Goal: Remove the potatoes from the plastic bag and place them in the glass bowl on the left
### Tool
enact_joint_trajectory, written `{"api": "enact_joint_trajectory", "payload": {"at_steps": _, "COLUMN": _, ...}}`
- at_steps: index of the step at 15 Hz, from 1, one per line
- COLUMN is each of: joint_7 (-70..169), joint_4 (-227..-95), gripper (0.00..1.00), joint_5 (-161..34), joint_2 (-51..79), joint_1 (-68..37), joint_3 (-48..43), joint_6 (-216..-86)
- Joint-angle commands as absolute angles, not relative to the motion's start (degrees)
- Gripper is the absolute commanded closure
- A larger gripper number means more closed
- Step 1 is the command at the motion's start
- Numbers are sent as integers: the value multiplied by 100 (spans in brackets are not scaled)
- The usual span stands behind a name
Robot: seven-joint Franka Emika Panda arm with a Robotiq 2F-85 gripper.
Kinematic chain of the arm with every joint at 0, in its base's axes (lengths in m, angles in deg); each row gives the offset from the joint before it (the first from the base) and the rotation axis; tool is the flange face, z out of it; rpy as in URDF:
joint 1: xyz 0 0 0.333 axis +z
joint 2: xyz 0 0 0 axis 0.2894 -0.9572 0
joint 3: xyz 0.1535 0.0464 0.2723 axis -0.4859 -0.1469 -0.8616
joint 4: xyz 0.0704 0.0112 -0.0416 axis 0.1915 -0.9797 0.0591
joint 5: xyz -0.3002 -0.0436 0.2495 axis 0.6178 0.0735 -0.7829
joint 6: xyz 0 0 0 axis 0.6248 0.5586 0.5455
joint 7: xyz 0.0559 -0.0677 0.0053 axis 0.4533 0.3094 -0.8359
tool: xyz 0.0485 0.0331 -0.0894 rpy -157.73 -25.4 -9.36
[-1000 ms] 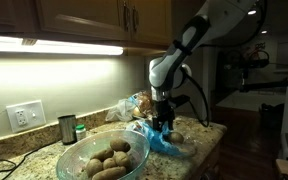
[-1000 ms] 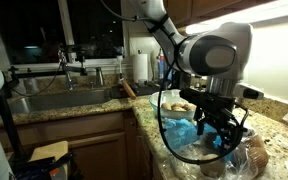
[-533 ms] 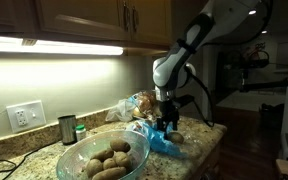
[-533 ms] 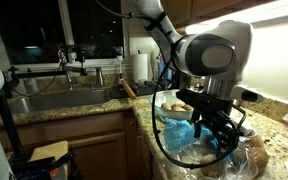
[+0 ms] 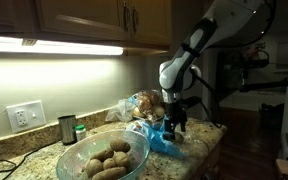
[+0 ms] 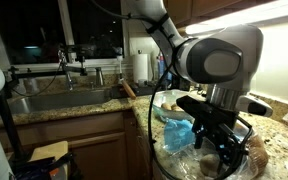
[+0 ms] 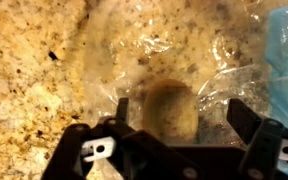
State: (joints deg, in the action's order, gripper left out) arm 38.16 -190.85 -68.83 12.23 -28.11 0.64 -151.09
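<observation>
The glass bowl [image 5: 102, 160] stands on the granite counter and holds several light-brown potatoes [image 5: 110, 158]. Beside it lies the wrinkly blue plastic bag [image 5: 158, 138], also seen from the other side [image 6: 180, 132]. My gripper [image 5: 176, 124] hangs over the bag's far end, low above the counter [image 6: 224, 152]. In the wrist view one potato [image 7: 170, 108] lies on crinkled clear film between my fingers [image 7: 243, 118], nearer the left one. The gripper [image 7: 182, 114] is open and touches nothing. A strip of the blue bag [image 7: 286, 50] shows at the right edge.
A clear bag with brown lumps [image 5: 139, 103] sits behind the blue bag. A dark metal cup [image 5: 67, 128] and a small green-capped jar [image 5: 81, 131] stand by the wall. The sink [image 6: 54, 98] and the counter's front edge [image 6: 144, 118] lie close by.
My gripper has shifted sideways away from the bowl, along the blue bag, staying open. The bowl and its potatoes have not moved.
</observation>
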Motion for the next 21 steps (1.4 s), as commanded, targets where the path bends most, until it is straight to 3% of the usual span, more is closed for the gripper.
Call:
{"api": "enact_joint_trajectory", "payload": {"at_steps": 1, "joint_7": 3630, "joint_4": -19246, "gripper": 0, "joint_5": -6962, "joint_2": 1359, "joint_1": -2942, "joint_3": 113, "joint_6": -15053}}
{"api": "enact_joint_trajectory", "payload": {"at_steps": 5, "joint_7": 3622, "joint_4": -19134, "gripper": 1, "joint_5": -7007, "joint_2": 1271, "joint_1": -2956, "joint_3": 93, "joint_6": -15079}}
{"api": "enact_joint_trajectory", "payload": {"at_steps": 10, "joint_7": 3586, "joint_4": -19091, "gripper": 14, "joint_5": -7139, "joint_2": 1244, "joint_1": -2926, "joint_3": -12, "joint_6": -15062}}
{"api": "enact_joint_trajectory", "payload": {"at_steps": 13, "joint_7": 3556, "joint_4": -19085, "gripper": 11, "joint_5": -7153, "joint_2": 1219, "joint_1": -2935, "joint_3": -28, "joint_6": -15092}}
{"api": "enact_joint_trajectory", "payload": {"at_steps": 16, "joint_7": 3602, "joint_4": -19068, "gripper": 0, "joint_5": -7037, "joint_2": 1151, "joint_1": -2935, "joint_3": 41, "joint_6": -15147}}
{"api": "enact_joint_trajectory", "payload": {"at_steps": 21, "joint_7": 3644, "joint_4": -18954, "gripper": 1, "joint_5": -7015, "joint_2": 1001, "joint_1": -2938, "joint_3": 96, "joint_6": -15178}}
